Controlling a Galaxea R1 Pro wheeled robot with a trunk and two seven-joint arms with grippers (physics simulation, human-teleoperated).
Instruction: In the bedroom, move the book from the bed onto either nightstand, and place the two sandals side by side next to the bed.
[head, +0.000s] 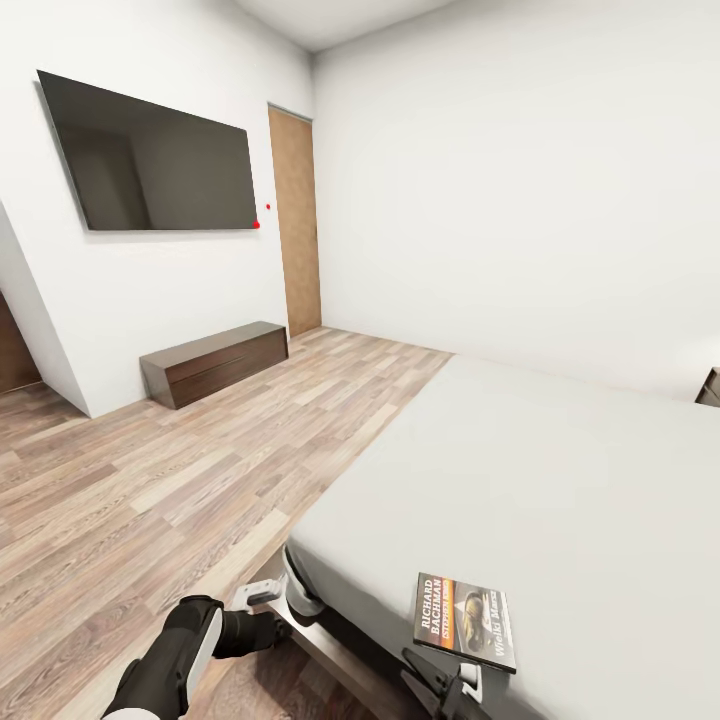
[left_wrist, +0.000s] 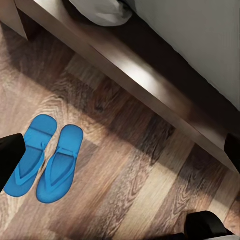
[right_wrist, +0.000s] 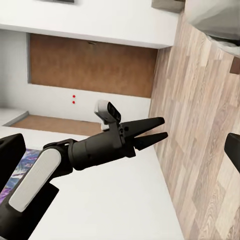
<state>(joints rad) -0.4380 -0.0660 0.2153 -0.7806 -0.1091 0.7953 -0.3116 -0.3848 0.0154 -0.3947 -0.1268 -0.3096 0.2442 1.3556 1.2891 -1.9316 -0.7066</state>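
White walls and a plank floor frame the bedroom, with one book lying flat at the near edge of the bed. Its long axis runs from left to right. The right end effector sits just below it, much nearer than the left end effector, which hangs over the floor beside the bed frame. How far either is open I cannot tell; neither appears to hold anything. Two sandals lie side by side on the floor near the frame
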